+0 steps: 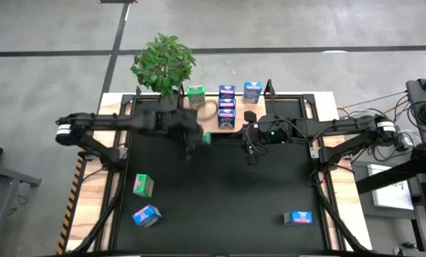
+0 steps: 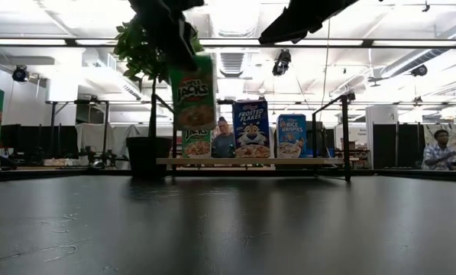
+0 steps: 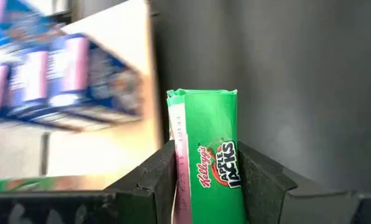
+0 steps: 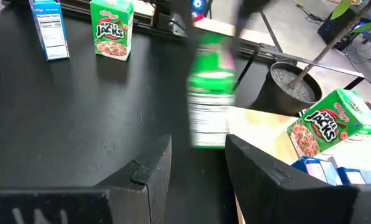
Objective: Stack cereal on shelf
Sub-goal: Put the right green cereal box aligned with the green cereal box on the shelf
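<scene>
We held a green carton (image 3: 204, 155) pinched in our left gripper (image 3: 204, 186) just off the shelf's (image 1: 230, 127) front edge, still to be stacked there, while our right gripper (image 4: 197, 158) hung beside it, fingers spread and empty.

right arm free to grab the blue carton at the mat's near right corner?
Probably yes. The right gripper is open and holds nothing, and bare black mat lies between it and the blue carton, which lies alone.

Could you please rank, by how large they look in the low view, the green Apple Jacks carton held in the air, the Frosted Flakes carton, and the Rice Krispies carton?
1. Green Apple Jacks carton, held by the left gripper; it is nearer the camera, so true size is unsure.
2. Frosted Flakes carton.
3. Rice Krispies carton, slightly smaller-looking.
</scene>
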Motion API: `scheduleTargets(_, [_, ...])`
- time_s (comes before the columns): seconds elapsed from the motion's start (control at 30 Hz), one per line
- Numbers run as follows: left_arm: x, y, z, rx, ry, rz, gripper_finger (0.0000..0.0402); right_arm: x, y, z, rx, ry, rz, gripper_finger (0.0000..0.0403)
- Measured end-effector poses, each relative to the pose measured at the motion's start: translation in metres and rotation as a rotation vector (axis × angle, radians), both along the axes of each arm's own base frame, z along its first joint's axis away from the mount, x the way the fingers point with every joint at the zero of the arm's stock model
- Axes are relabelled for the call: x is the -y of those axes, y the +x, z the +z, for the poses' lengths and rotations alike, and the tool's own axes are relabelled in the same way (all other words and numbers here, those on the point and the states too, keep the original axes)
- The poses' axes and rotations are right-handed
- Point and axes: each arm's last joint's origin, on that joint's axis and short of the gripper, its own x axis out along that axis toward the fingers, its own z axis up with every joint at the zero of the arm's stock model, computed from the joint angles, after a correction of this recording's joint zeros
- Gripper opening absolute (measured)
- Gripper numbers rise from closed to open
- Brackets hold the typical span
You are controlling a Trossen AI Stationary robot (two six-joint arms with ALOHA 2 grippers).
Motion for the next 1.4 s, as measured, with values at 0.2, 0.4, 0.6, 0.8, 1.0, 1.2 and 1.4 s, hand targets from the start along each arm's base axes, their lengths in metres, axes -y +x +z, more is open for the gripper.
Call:
scheduleTargets(0.2, [-0.052,-0.002,-0.001,-0.007,0.045,0.080,0.0130,0.000,0.000,0.000,0.000,0.000,0.000,0.0139])
scheduleTargets(0.4, [-0.085,-0.005,-0.007,-0.017,0.051,0.097,0.0130,0.000,0.000,0.000,0.000,0.000,0.000,0.0143])
scheduleTargets(0.6, [-0.106,-0.003,-0.015,-0.021,0.079,0.107,0.0130,0.000,0.000,0.000,0.001,0.000,0.000,0.0141])
scheduleTargets(0.8, [-0.123,0.002,-0.031,-0.051,0.053,0.124,0.0130,0.000,0.000,0.000,0.001,0.000,0.000,0.0141])
scheduleTargets(1.0, [-0.134,0.005,-0.041,-0.066,0.044,0.151,0.0130,0.000,0.000,0.000,0.002,0.000,0.000,0.0146])
scheduleTargets(1.2, [-0.137,0.005,-0.041,-0.061,0.043,0.158,0.0130,0.000,0.000,0.000,0.002,0.000,0.000,0.0144])
scheduleTargets(1.4, [-0.137,0.005,-0.041,-0.060,0.050,0.151,0.0134,0.000,0.000,0.001,0.012,0.000,0.000,0.0148])
